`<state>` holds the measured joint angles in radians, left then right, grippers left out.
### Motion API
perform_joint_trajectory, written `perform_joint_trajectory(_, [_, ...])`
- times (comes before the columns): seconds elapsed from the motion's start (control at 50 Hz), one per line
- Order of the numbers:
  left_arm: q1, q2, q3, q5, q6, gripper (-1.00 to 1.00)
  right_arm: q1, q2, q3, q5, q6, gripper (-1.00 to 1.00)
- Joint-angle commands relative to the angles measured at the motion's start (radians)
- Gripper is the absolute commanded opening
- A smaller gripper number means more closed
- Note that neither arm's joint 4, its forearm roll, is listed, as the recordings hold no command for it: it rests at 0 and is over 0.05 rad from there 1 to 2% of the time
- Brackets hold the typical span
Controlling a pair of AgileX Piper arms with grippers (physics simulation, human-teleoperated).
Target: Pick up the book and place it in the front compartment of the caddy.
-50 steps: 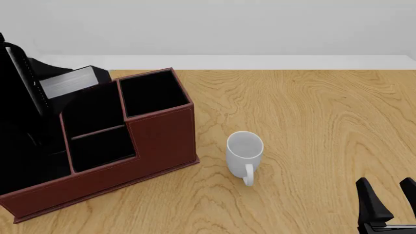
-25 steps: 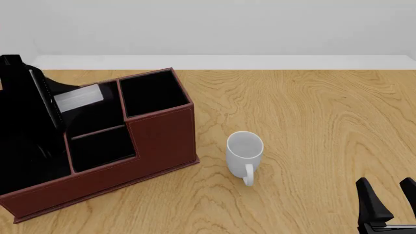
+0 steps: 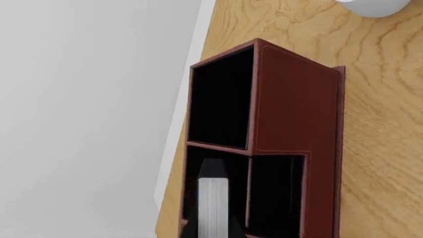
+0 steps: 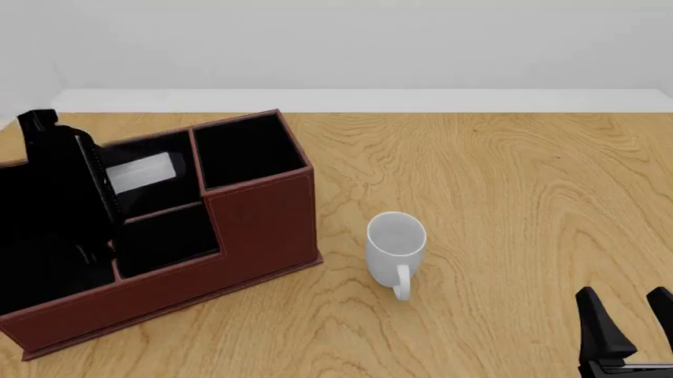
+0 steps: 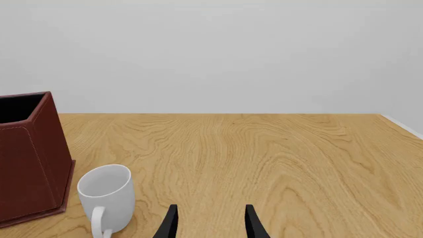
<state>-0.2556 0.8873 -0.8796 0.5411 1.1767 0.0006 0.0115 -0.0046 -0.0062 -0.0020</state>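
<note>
The reddish-brown caddy (image 4: 263,224) stands at the table's left, also seen in the left wrist view as the caddy (image 3: 297,109). The book shows its white page-edge strip (image 4: 142,175) above the caddy's compartments. In the left wrist view the book (image 3: 213,203) is held above the caddy, beside the tall square compartment. My left gripper (image 4: 105,185) is shut on the book, and the dark arm hides the caddy's front left part. My right gripper (image 4: 622,295) stands open and holds nothing near the front right edge; it appears in its own view as the gripper (image 5: 211,208).
A white mug (image 4: 396,240) stands upright just right of the caddy, handle toward the arms; it appears as the mug (image 5: 106,191) in the right wrist view. The wooden table (image 4: 505,189) ends in a far edge against a pale wall.
My left arm has carried the book rightward and down, from above the caddy's far left corner to above its compartments. The right arm and mug have not moved.
</note>
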Motion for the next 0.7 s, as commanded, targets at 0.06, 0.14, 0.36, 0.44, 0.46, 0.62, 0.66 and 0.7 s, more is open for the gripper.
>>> perform_joint_trajectory(0.06, [0.011, 0.019, 0.01, -0.044, 0.023, -1.0, 0.0, 0.0, 0.0, 0.0, 0.0, 1.0])
perform_joint_trajectory(0.14, [0.008, 0.021, 0.016, -0.05, 0.02, -1.0, 0.0, 0.0, 0.0, 0.0, 0.0, 1.0])
perform_joint_trajectory(0.36, [0.008, 0.039, 0.027, -0.079, 0.02, -1.0, 0.0, 0.0, 0.0, 0.0, 0.0, 1.0])
perform_joint_trajectory(0.44, [0.005, 0.043, 0.03, -0.082, 0.016, -1.0, 0.0, 0.0, 0.0, 0.0, 0.0, 1.0])
perform_joint_trajectory(0.46, [0.006, 0.046, 0.027, -0.083, 0.014, -1.0, 0.0, 0.0, 0.0, 0.0, 0.0, 1.0])
perform_joint_trajectory(0.62, [0.013, 0.057, 0.051, -0.114, 0.024, -1.0, 0.0, 0.0, 0.0, 0.0, 0.0, 1.0])
perform_joint_trajectory(0.66, [0.019, 0.062, 0.063, -0.125, 0.029, -1.0, 0.0, 0.0, 0.0, 0.0, 0.0, 1.0])
perform_joint_trajectory(0.7, [0.019, 0.062, 0.07, -0.133, 0.03, -1.0, 0.0, 0.0, 0.0, 0.0, 0.0, 1.0])
